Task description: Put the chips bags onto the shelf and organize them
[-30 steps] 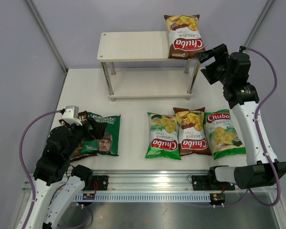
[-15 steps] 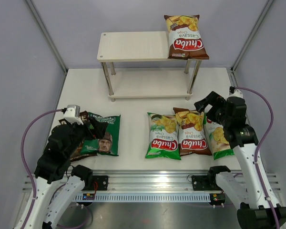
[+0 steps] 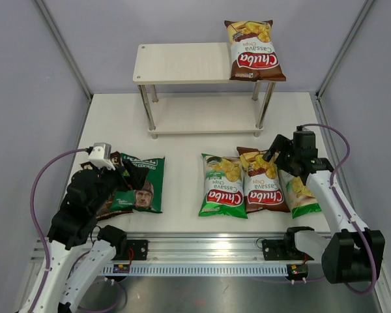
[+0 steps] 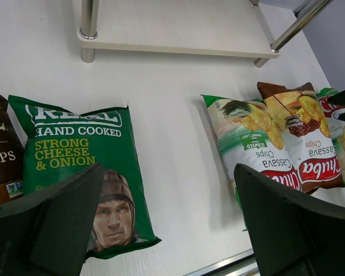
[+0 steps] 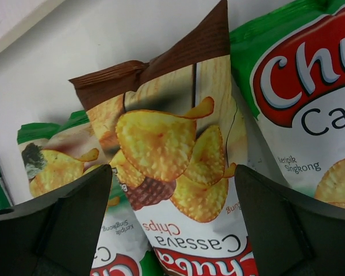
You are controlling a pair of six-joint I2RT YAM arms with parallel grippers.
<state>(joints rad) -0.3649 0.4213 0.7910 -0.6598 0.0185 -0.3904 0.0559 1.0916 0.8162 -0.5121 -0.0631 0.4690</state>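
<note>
Right fingers (image 3: 275,151) have swung down and inward since half a second ago and now hover low over the row of three Chuba Cassava Chips bags on the worktop (image 3: 182,143). They are spread wide and hold nothing. The brown-red Chuba bag (image 5: 178,167) lies between them, crimped top end pointing away from the wrist. The left green Chuba bag (image 5: 52,155) sits by one finger, and the right green Chuba bag (image 5: 299,86) touches the brown-red one's other edge.

Left fingers (image 4: 52,224), also wide and empty, hang above the green Real Hand Cooked "Strong Cheese & Onion" bag (image 4: 75,155). A dark brown chips bag (image 4: 0,155) lies just outside them.

Well beyond both, a second brown-red Chuba bag (image 3: 251,52) rests on the right end of the shelf (image 3: 182,63) top board.
</note>
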